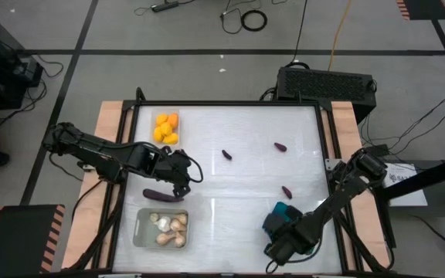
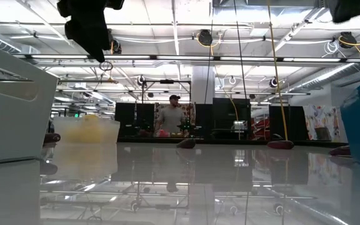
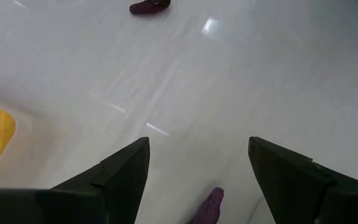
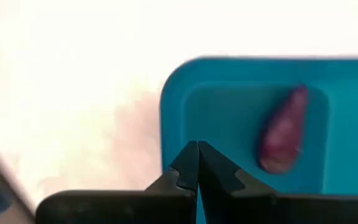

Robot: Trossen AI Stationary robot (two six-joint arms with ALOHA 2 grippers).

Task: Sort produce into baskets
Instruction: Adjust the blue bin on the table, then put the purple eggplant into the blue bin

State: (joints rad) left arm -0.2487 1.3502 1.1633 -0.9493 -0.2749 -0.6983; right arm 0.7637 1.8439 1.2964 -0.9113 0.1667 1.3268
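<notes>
The produce is mostly sorted, by the look of it. The orange-yellow rounded fruits [image 1: 165, 128] sit together in the small clear rectangular basket [image 1: 155, 116] at the far left of the white glossy counter [image 1: 246, 177]. The pale beige knobbly bulbs [image 1: 168, 228] fill the translucent greyish rectangular basket [image 1: 140, 232] at the near left. In the right wrist view, one small purple eggplant [image 4: 283, 129] already lies inside the teal rectangular basket [image 4: 179, 93], which is at the near right of the counter.

What remains appears to be the eggplants. A long dark purple eggplant [image 1: 163, 196] lies on the counter between the two left baskets, and three tiny dark purple eggplants [image 1: 227, 154] [image 1: 280, 146] [image 1: 287, 191] are scattered apart over the middle and right of the counter.

The left gripper [image 1: 180, 182] hangs high above the counter near the long eggplant, its fingers [image 3: 120, 177] spread wide with nothing between them; the eggplant's tip shows between them in the left wrist view. The right gripper [image 4: 197, 163] is moving the teal basket, its fingers pressed together on the rim.

Nothing on the counter blocks the loose eggplants, but the long one lies well apart from the teal basket. A person [image 2: 170, 115] stands far behind the counter.
</notes>
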